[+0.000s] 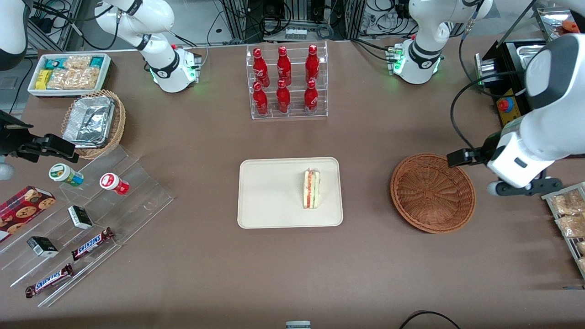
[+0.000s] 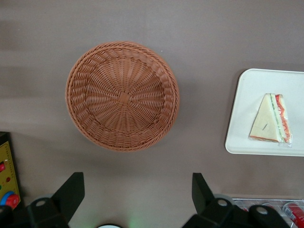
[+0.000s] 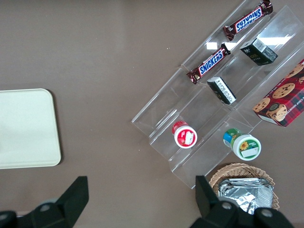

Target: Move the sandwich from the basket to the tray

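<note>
The sandwich [image 1: 311,188] lies in the cream tray [image 1: 265,196], in the half nearer the working arm. It also shows in the left wrist view [image 2: 270,118], on the tray [image 2: 247,95]. The brown wicker basket [image 1: 432,192] stands empty beside the tray, toward the working arm's end, and its bare inside shows in the left wrist view [image 2: 122,95]. My left gripper [image 1: 471,172] hangs high above the table by the basket's rim, on the working arm's side. Its fingers [image 2: 71,190] are wide open and hold nothing.
A rack of red bottles [image 1: 286,82] stands farther from the front camera than the tray. A clear stepped stand with snacks [image 1: 87,214], a lighter wicker basket with a foil container [image 1: 93,122] and a white snack bin [image 1: 68,73] lie toward the parked arm's end. A metal rack of packets [image 1: 569,219] sits beside the basket.
</note>
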### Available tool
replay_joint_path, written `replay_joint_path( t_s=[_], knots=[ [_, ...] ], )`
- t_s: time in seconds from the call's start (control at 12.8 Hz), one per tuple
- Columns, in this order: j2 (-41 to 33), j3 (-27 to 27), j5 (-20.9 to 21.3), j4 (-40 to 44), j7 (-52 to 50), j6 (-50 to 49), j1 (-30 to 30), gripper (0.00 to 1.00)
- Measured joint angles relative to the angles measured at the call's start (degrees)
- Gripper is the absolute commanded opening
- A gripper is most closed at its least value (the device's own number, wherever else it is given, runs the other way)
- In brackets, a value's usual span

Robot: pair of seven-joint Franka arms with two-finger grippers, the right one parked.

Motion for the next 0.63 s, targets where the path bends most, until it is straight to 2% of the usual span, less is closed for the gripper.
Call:
replay_joint_path(
  t_s=[0.63],
  knots=[
    [-5.62,3.68,0.03,-0.53,2.87,-4.38,0.78,1.0]
  ],
)
